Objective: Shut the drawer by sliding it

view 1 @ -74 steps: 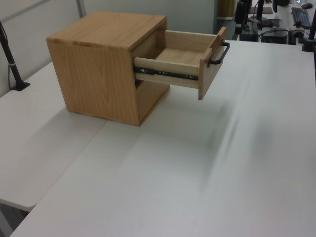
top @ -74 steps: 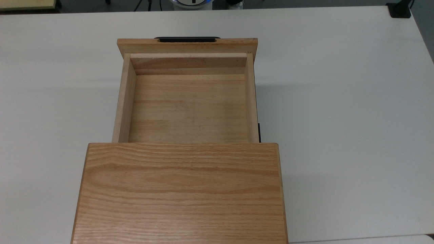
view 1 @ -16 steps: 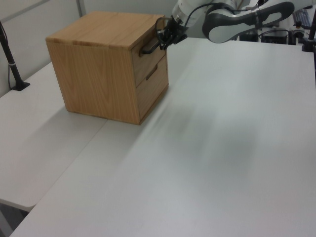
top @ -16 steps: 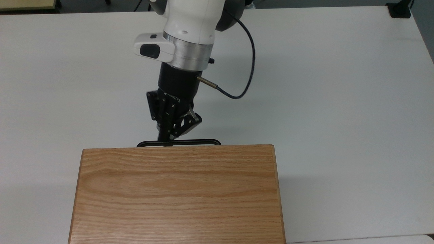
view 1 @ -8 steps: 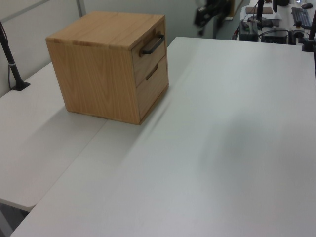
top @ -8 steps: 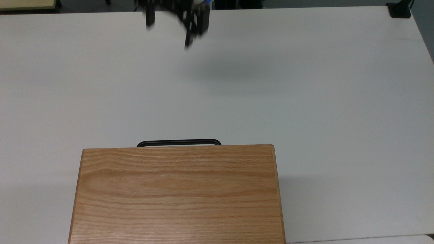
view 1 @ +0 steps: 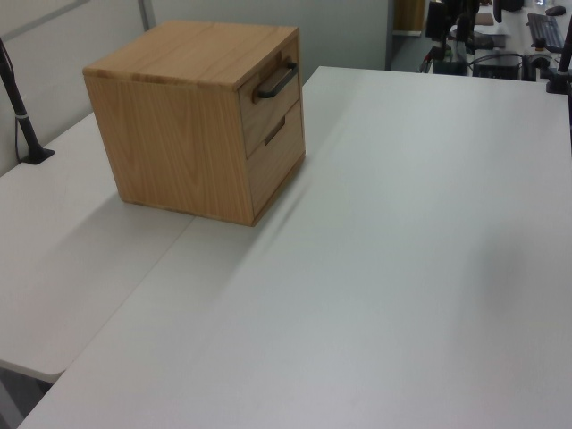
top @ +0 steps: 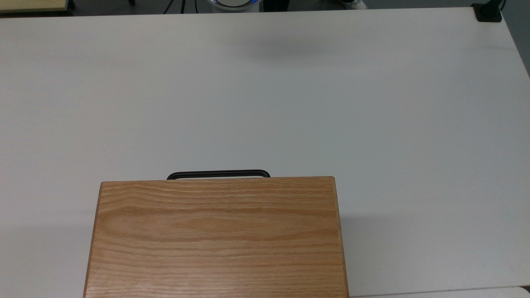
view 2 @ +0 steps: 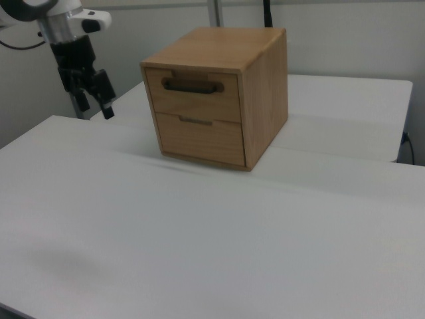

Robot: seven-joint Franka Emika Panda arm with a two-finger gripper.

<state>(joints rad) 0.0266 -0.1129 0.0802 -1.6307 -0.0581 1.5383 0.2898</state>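
— Since the earlier frames, the gripper point(view 2: 93, 106) has pulled away and hangs at the right view's left, well apart from the cabinet point(view 2: 259, 93), jaws parted and empty.

— How many drawers?

— Two fronts. The upper drawer point(view 2: 199, 98), light wood with one black bar handle point(view 2: 192, 86), sits flush in the cabinet on the white bench point(top: 372, 103).

The drawer point(view 2: 194, 95) is sitting fully pushed in, seemingly flush with the front, its black bar handle point(top: 218, 174) projecting toward the top view's twelve o'clock.
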